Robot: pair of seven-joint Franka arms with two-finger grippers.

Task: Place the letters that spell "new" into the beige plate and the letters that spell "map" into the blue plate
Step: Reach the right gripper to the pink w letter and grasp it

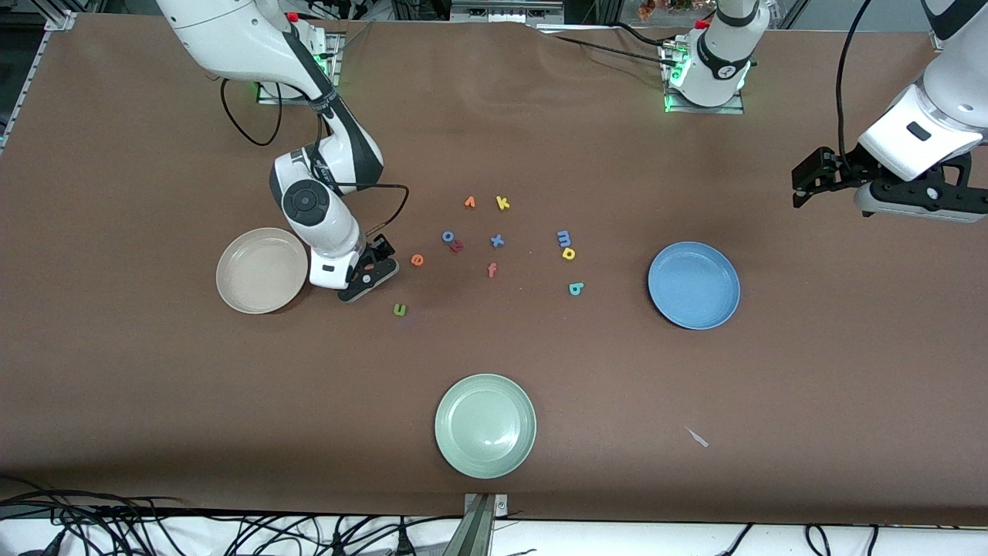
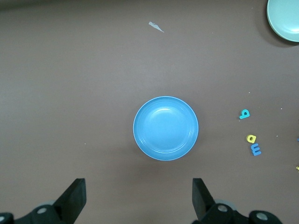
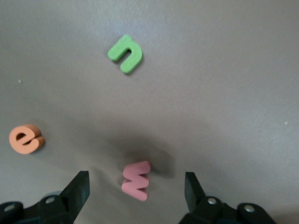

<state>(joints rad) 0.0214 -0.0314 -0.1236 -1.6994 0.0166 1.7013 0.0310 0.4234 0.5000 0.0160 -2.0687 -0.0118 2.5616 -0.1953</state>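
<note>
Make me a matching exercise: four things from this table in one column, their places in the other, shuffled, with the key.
Things
1. pink foam letter w
2. green foam letter n
3. round blue plate
4. yellow foam letter a

Places
A. under the waiting left tool
B. touching the blue foam letter m
C. between the right tool's open fingers
D. nearer the front camera than the orange foam letter e

Pairs: 1-C, 2-D, 3-A, 4-B

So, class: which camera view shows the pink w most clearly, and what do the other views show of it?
The right wrist view: the pink w lies on the table between the right gripper's open fingers, its shape plain. The front view shows only a small reddish speck at that gripper, beside the beige plate. The left wrist view misses it.
</note>
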